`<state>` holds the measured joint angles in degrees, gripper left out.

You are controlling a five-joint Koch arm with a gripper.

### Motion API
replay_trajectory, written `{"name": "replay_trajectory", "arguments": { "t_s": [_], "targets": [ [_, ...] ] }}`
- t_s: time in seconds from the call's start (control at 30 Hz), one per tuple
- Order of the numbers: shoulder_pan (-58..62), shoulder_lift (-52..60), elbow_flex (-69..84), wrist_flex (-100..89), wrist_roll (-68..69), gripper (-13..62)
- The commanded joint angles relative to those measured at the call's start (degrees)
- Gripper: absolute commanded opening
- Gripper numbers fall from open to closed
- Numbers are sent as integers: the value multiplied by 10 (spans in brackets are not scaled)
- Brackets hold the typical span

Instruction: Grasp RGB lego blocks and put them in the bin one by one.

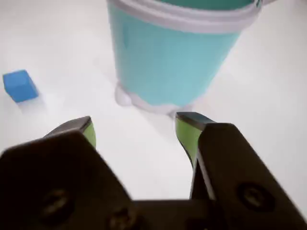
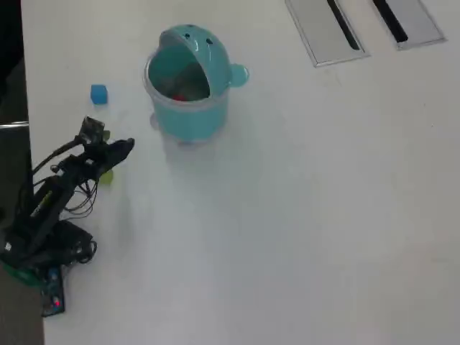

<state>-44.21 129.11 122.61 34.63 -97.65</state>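
**Gripper spread wide in front of the bin, holding nothing**

Your gripper has its jaws well apart in the wrist view, green-lined tips on either side of bare white table, with nothing between them. The teal bin stands just beyond the tips, upright. From overhead you see the bin with its domed lid tipped back and something red inside, too blurred to name. The blue block lies on the table to the left of the bin in the wrist view, well clear of it. Overhead, the blue block sits just above the arm, and a yellow-green block shows beside the arm's dark links.
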Motion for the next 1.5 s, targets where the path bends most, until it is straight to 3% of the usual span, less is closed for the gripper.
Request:
{"name": "replay_trajectory", "arguments": {
  "t_s": [0.0,0.5,0.77,1.47],
  "targets": [
    [-11,34,-2,4,-16,332],
    [-45,66,61,73,-18,332],
    [-127,64,74,99,-20,331],
    [-155,16,242,-80,-25,328]
  ]
}}
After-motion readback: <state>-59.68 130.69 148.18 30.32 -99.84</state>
